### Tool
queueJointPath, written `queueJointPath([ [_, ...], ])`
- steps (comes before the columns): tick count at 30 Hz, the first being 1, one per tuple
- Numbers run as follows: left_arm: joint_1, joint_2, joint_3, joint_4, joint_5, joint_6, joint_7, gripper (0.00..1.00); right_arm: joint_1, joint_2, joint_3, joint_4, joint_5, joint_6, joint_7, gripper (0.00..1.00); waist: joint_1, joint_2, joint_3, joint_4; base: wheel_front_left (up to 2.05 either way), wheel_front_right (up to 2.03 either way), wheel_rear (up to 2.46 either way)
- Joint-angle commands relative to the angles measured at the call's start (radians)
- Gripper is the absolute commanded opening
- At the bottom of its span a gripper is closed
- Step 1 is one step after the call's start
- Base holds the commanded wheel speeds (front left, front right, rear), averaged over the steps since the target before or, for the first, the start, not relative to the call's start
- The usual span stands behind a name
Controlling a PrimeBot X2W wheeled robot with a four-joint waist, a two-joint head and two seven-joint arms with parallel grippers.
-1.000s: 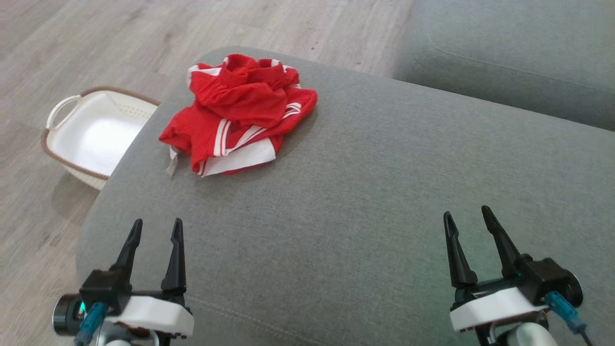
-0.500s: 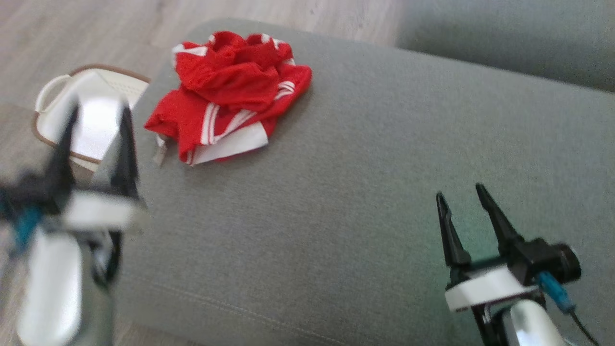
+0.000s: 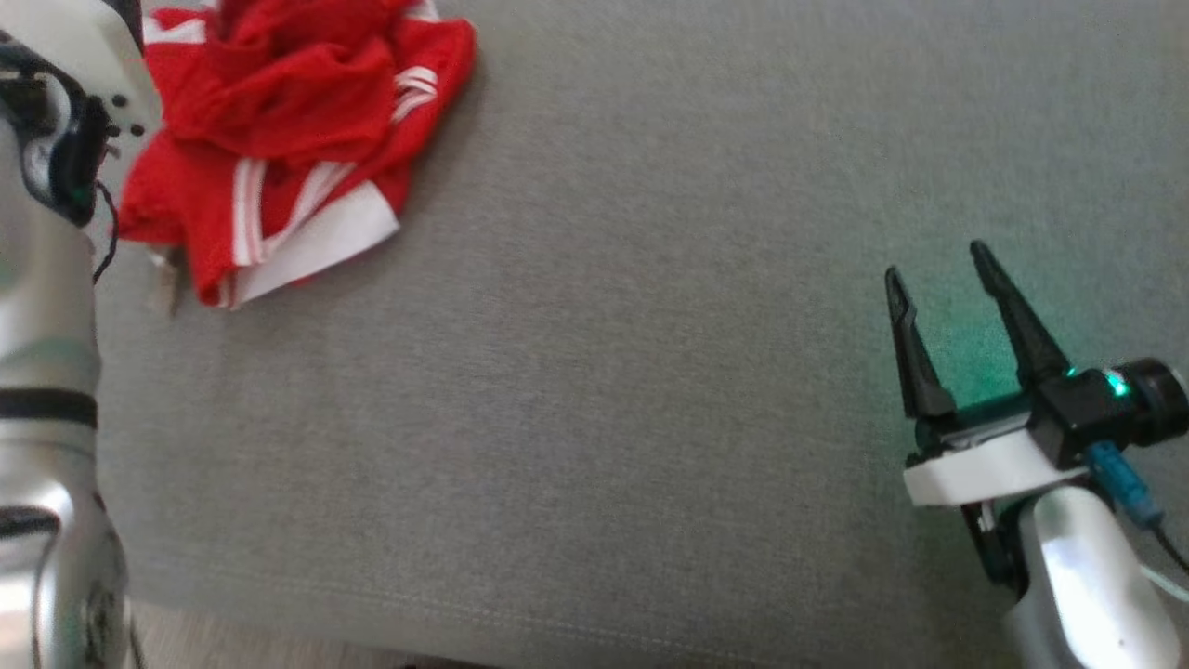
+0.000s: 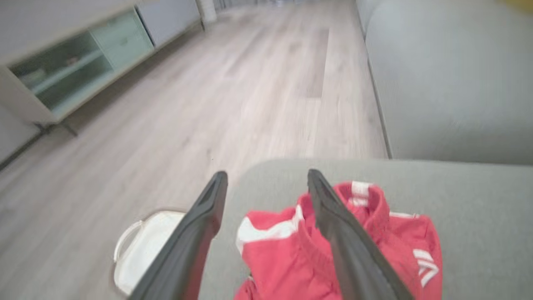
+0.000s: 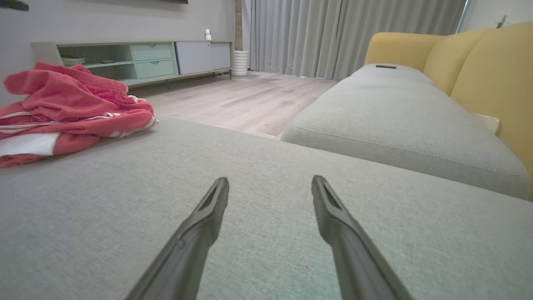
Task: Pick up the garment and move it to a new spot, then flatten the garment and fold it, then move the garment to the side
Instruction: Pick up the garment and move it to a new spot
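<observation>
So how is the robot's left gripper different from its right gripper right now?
The left gripper is right by the red garment; the right gripper is far from the garment, over bare gray cushion. The left gripper looks down from higher up; the right gripper lies low, almost level with the cushion. Same: both are open and hold nothing.

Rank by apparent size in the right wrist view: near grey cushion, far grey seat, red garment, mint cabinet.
1. Near grey cushion, largest by far.
2. Far grey seat.
3. Red garment, which lies nearer the camera than the cabinet.
4. Mint cabinet.
</observation>
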Motion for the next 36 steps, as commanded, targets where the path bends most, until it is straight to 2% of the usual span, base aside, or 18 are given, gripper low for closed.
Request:
queueJointPath([
  [1, -0.055, 0.065, 0.020, 0.036, -0.017, -0.002, 0.037, 1.00, -0.030, -0.009, 0.022, -0.036, -0.008, 0.008, -0.011, 1.00, 0.0000, 0.0000, 0.065, -0.054, 0.00, 0.00, 0.00],
  [7, -0.118, 0.097, 0.016, 0.230, -0.023, -0.001, 0.081, 1.00, -0.050, -0.007, 0.025, -0.043, -0.011, 0.008, -0.011, 1.00, 0.0000, 0.0000, 0.109, -0.099, 0.00, 0.00, 0.00],
  [11, -0.124, 0.113, 0.006, 0.289, -0.014, 0.013, 0.070, 1.00, -0.061, -0.004, 0.028, -0.043, -0.011, 0.008, -0.011, 1.00, 0.0000, 0.0000, 0.119, -0.116, 0.00, 0.00, 0.00],
  [12, -0.125, 0.119, 0.002, 0.304, -0.010, 0.017, 0.060, 0.71, -0.064, -0.002, 0.028, -0.042, -0.011, 0.008, -0.011, 1.00, 0.0000, 0.0000, 0.120, -0.121, 0.00, 0.00, 0.00],
  [13, -0.127, 0.123, 0.001, 0.315, -0.010, 0.019, 0.047, 0.19, -0.067, 0.000, 0.027, -0.042, -0.011, 0.008, -0.011, 1.00, 0.0000, 0.0000, 0.121, -0.125, 0.00, 0.00, 0.00],
  [14, -0.128, 0.126, -0.001, 0.327, -0.010, 0.020, 0.034, 0.00, -0.068, 0.001, 0.027, -0.042, -0.011, 0.008, -0.011, 1.00, 0.0000, 0.0000, 0.119, -0.129, 0.00, 0.00, 0.00],
  [19, -0.163, 0.144, -0.034, 0.310, 0.011, 0.012, -0.143, 0.00, -0.061, 0.010, 0.021, -0.035, -0.010, 0.008, -0.011, 1.00, 0.0000, 0.0000, 0.088, -0.136, 0.00, 0.00, 0.00],
  [24, -0.232, 0.125, -0.102, 0.259, 0.058, 0.006, -0.324, 0.00, -0.043, 0.029, 0.017, -0.027, 0.001, 0.008, -0.011, 1.00, 0.0000, 0.0000, 0.008, -0.139, 0.00, 0.00, 0.00],
  [30, -0.296, 0.087, -0.195, 0.162, 0.087, -0.006, -0.379, 0.00, -0.018, 0.061, 0.029, -0.020, 0.021, 0.008, -0.011, 1.00, 0.0000, 0.0000, -0.099, -0.181, 0.00, 0.00, 0.00],
  [36, -0.291, 0.051, -0.345, -0.002, 0.041, -0.010, -0.383, 0.00, 0.015, 0.078, 0.039, -0.015, 0.040, 0.008, -0.011, 1.00, 0.0000, 0.0000, -0.186, -0.275, 0.00, 0.00, 0.00],
])
